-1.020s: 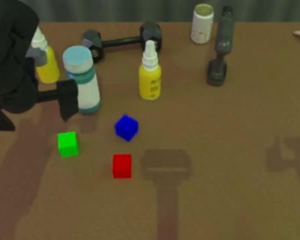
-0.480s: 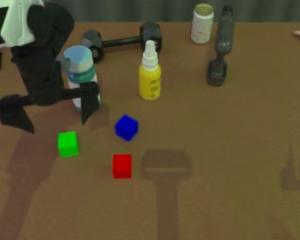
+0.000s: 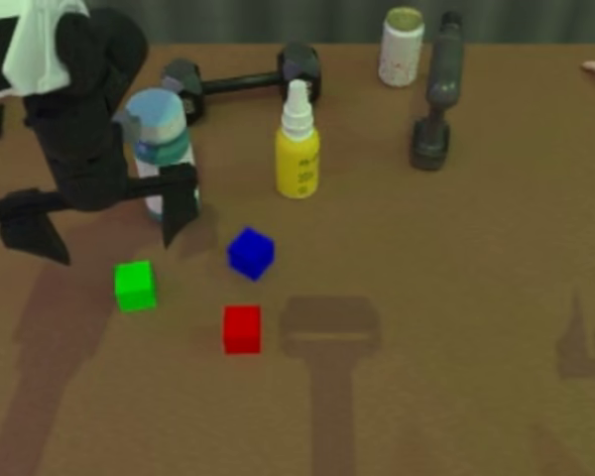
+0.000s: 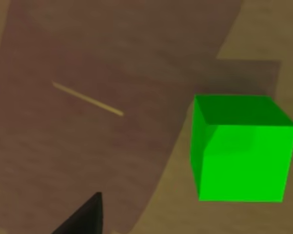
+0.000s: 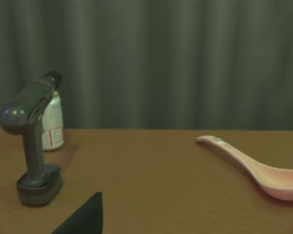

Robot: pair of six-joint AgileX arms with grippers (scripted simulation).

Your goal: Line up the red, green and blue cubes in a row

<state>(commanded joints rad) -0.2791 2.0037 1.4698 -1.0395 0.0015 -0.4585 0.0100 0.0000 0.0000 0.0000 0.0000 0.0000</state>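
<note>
The green cube (image 3: pixel 135 286) lies at the table's left, the blue cube (image 3: pixel 250 252) to its right and a little farther back, the red cube (image 3: pixel 242 328) in front of the blue one. All three stand apart on the table. My left gripper (image 3: pixel 101 213) hovers just behind the green cube, open wide, with nothing between its fingers. In the left wrist view the green cube (image 4: pixel 241 148) fills the right side, with one dark fingertip (image 4: pixel 88 217) at the edge. My right gripper (image 5: pixel 146 228) is outside the top view, open and empty, with one fingertip (image 5: pixel 90 214) showing.
Behind the cubes stand a teal-capped white bottle (image 3: pixel 162 149), a yellow spray bottle (image 3: pixel 297 144), a dumbbell (image 3: pixel 240 77), a white jar (image 3: pixel 402 47) and a grey handheld device (image 3: pixel 436 94). A pink spoon (image 5: pixel 254 165) lies at the far right edge.
My left arm swung in from the table's left edge and turned its open gripper to hang behind the green cube; in the last half second it barely moved. The cubes stayed put.
</note>
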